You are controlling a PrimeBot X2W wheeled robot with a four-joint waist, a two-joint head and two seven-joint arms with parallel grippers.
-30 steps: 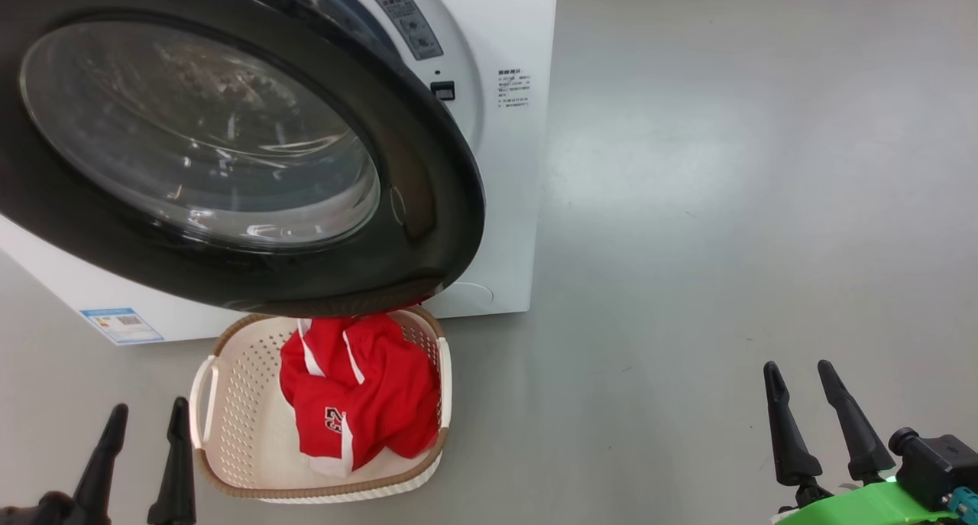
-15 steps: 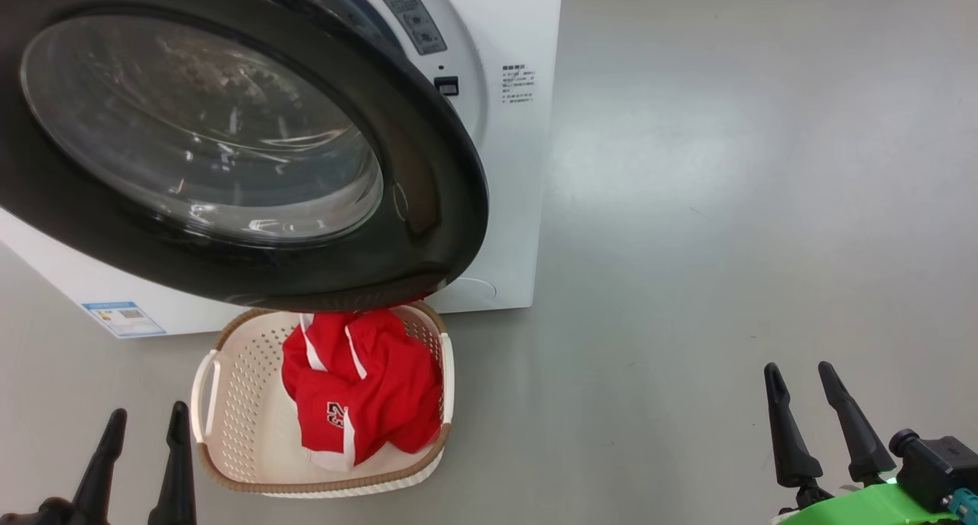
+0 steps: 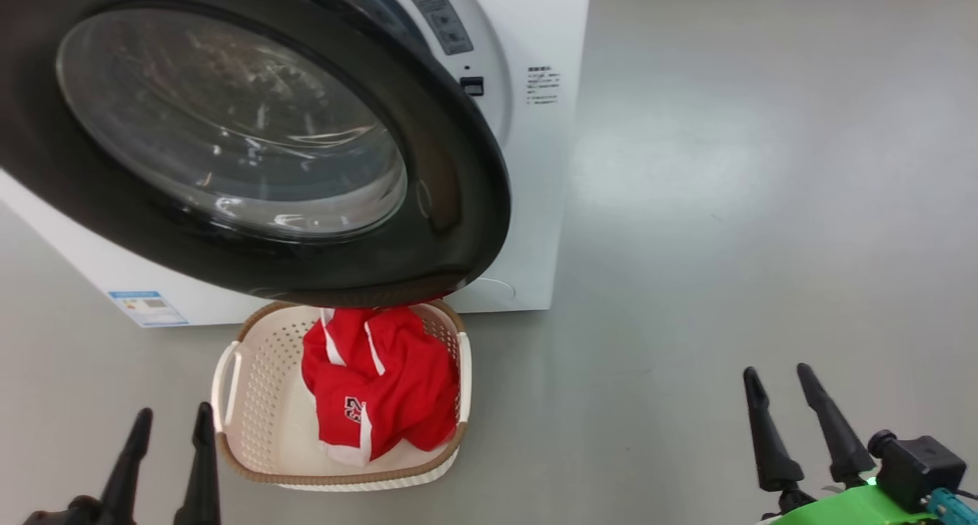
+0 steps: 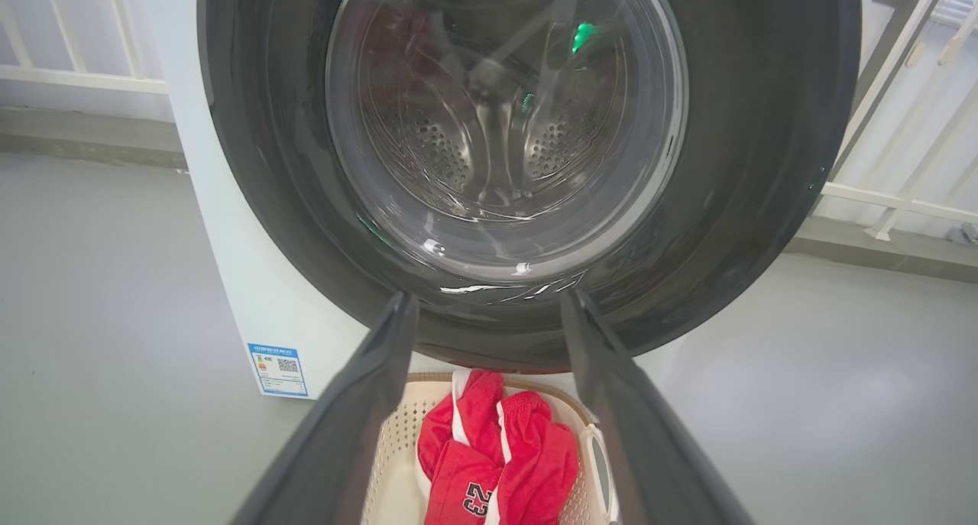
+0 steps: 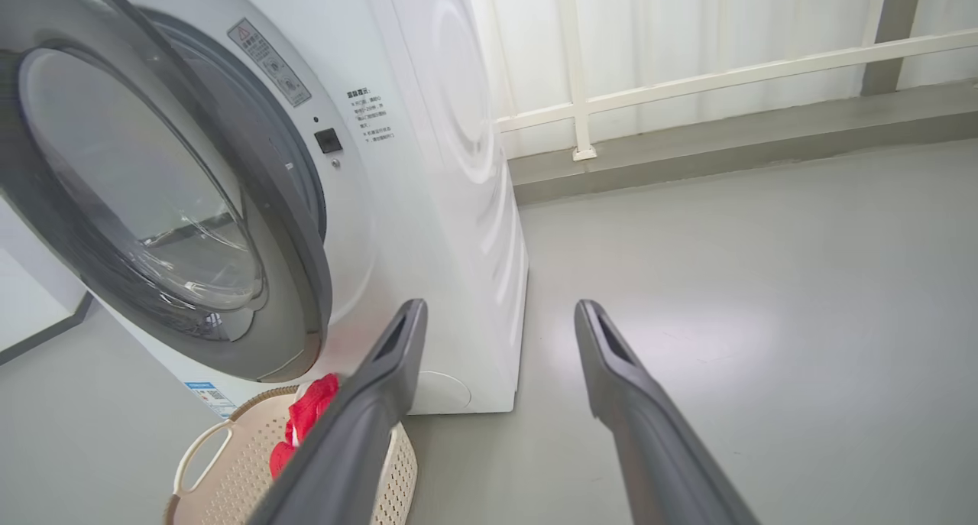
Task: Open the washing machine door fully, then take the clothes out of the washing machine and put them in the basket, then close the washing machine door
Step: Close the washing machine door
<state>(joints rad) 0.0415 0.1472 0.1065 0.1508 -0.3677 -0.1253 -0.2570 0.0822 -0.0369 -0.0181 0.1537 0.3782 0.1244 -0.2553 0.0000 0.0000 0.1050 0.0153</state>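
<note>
Here, the left gripper [image 3: 173,412] has its two dark fingers spread wide with nothing between them. It hangs just left of the basket [image 3: 263,403], by the basket's near left corner, with its tips pointing up past the basket. The right gripper [image 3: 776,372] is spread just as wide and is also empty. It sits well to the right of the basket, above bare grey floor [image 3: 726,242], with a bright green wrist part [image 3: 856,506] behind its fingers.

The clothes [image 3: 374,387] lie inside the basket, bunched toward its right and far side. They are red with white stripe trim, a dark number print faces up, and one fold rests against the basket's right wall. The left part of the basket's bottom is bare.

The basket stands on the floor, and the washing machine [image 3: 542,204] rises directly beyond it. Whether the two touch cannot be told. The washing machine door [image 3: 466,227] stands swung out from the machine's front. Its lower black rim hangs over the basket's far edge and hides that part of the brown rim in the head view. In the left wrist view, the perforated steel drum [image 4: 489,143] shows through the door's glass, above the basket. A small blue label [image 3: 149,309] sits low on the machine, beyond and left of the basket. A white railing [image 5: 688,82] runs far behind it.
</note>
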